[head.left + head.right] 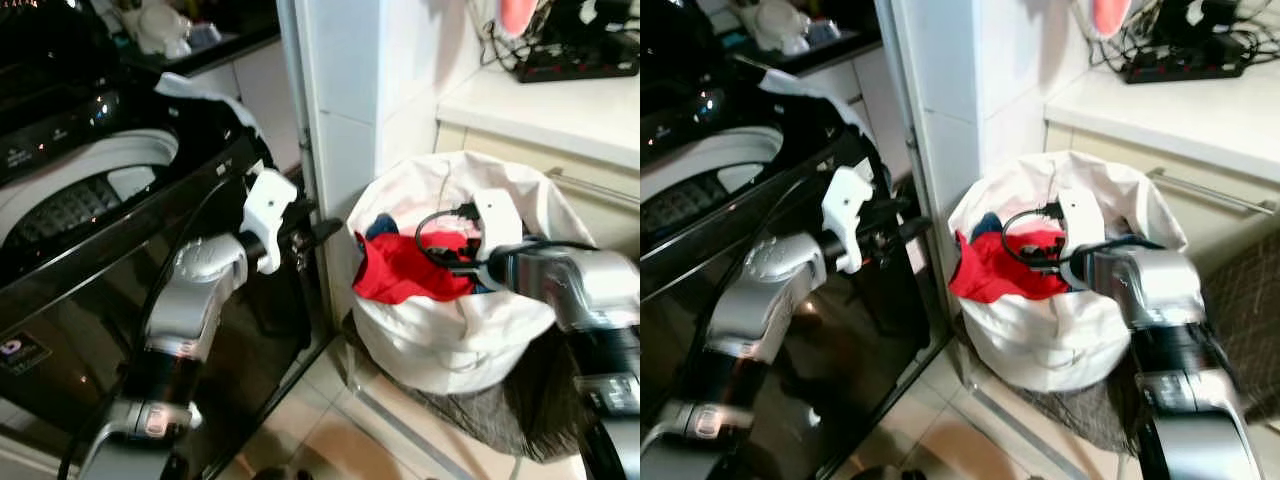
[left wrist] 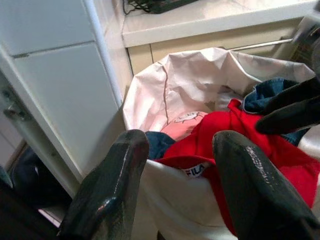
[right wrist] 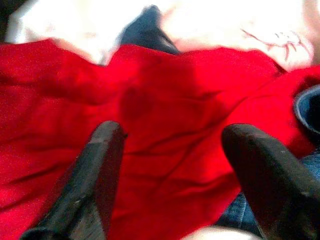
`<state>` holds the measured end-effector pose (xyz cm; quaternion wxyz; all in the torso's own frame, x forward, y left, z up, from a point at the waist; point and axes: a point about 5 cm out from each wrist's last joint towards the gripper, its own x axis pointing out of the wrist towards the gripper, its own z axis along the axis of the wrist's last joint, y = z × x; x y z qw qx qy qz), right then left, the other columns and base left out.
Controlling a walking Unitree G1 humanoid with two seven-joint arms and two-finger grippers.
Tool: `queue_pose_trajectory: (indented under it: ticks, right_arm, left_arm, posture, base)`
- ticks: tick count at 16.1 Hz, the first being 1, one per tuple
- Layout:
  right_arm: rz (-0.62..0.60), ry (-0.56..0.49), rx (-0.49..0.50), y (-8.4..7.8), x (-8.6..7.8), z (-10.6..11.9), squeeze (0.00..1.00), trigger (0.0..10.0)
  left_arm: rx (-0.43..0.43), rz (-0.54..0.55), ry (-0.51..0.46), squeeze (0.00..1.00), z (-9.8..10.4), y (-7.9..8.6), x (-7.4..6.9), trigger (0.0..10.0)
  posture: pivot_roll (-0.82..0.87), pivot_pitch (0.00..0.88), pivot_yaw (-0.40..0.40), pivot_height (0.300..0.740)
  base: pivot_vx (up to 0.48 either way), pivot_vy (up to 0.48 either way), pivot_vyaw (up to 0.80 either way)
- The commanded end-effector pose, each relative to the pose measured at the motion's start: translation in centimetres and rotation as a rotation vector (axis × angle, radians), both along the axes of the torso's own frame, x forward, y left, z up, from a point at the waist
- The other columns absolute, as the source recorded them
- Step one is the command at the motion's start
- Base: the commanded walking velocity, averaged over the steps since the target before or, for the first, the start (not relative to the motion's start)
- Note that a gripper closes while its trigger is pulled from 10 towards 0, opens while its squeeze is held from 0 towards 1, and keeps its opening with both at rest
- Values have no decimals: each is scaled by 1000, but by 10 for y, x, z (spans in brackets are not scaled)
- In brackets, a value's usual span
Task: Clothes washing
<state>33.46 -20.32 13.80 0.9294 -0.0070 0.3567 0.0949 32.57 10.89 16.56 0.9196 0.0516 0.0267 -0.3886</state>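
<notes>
Laundry bag (image 1: 440, 340) sits right of washing machine (image 1: 90, 230), below counter (image 1: 560, 110).

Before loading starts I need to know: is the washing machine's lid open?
Open: the washing machine shows its white rim and drum from above.

Premises are a domestic laundry corner within a home. A black top-loading washing machine (image 1: 110, 260) with its lid raised and a white drum rim stands against a white tiled wall column (image 1: 345, 90), beside a white fabric laundry bag (image 1: 450, 330) holding red and blue garments on a pale tiled floor (image 1: 340, 430). A cream cabinet with a metal rail handle (image 1: 1210, 190) carries a black power strip with tangled cables (image 1: 1185, 65) on its white counter.
</notes>
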Motion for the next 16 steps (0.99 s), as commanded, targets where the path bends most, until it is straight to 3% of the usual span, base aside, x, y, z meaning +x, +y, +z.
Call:
queue_pose_trajectory:
  ticks: [1, 3, 6, 7, 8, 9, 12, 16]
  right_arm:
    - [5, -20, -12, 4, 10, -2, 1000, 10000]
    - [0, -12, -54, 7, 26, -14, 1000, 10000]
    - [50, -73, -52, 18, 40, -16, 1000, 10000]
    - [59, -76, -64, 19, 41, -17, 953, 10000]
    - [65, -80, -73, 19, 42, -18, 537, 10000]
    - [59, -77, -74, 20, 43, -21, 0, 10000]
    - [53, -48, -131, 20, 42, -29, 0, 10000]
    - [48, 27, -122, 22, 31, -52, 0, 10000]
  left_arm:
    - [-17, 52, -4, 0, 8, 6, -1, 10000]
    - [3, 90, -22, 0, 9, 6, -12, 10000]
    - [16, 143, -83, 0, 13, 11, -22, 10000]
    - [26, 129, -93, 0, 13, 11, -27, 10000]
    - [34, 107, -89, 0, 13, 11, -31, 10000]
    - [52, 49, -93, 0, 15, 10, -41, 10000]
    - [128, -17, -89, 0, 16, 10, -55, 10000]
    - [203, -161, -63, 0, 19, 4, -76, 10000]
  posture:
    - [-52, 0, 113, 740]
    - [-14, 0, 85, 740]
    - [30, 0, 52, 740]
    - [46, 0, 41, 740]
    - [51, 0, 38, 740]
    - [85, 0, 19, 740]
    - [124, 0, 0, 740]
    - [158, 0, -5, 740]
  base:
    - [0, 0, 0]
    - [0, 0, 0]
    - [0, 0, 0]
    - [0, 0, 0]
    - [0, 0, 0]
    - [0, 0, 0]
    - [0, 0, 0]
    - [0, 0, 0]
